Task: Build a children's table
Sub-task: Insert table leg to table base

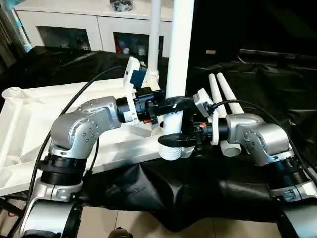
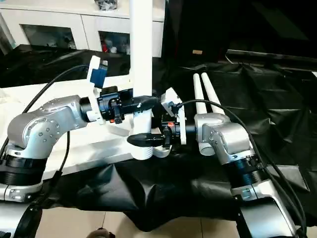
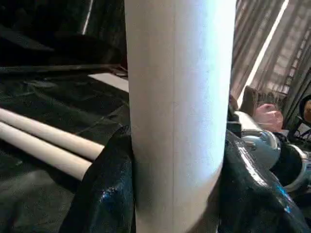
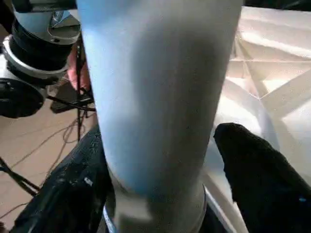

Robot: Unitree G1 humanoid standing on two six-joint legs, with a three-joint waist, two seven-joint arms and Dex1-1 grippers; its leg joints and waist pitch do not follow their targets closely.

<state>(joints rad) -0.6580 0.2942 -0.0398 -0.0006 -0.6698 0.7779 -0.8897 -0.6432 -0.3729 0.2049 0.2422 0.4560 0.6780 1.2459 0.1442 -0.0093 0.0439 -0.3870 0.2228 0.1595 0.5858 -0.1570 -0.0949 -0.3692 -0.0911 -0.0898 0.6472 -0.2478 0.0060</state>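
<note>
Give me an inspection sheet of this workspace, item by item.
Surface: work table draped in black cloth.
Job's things: white table top lies underside up; upright leg stands at its near corner socket; second leg stands behind; two spare legs lie on the cloth.
Clutter: nothing seen.
Grippers: left gripper closed on the upright leg; right gripper around its base, a finger apart from it.
Cables: black cables over both forearms.
Surroundings: white cabinet behind.
</note>
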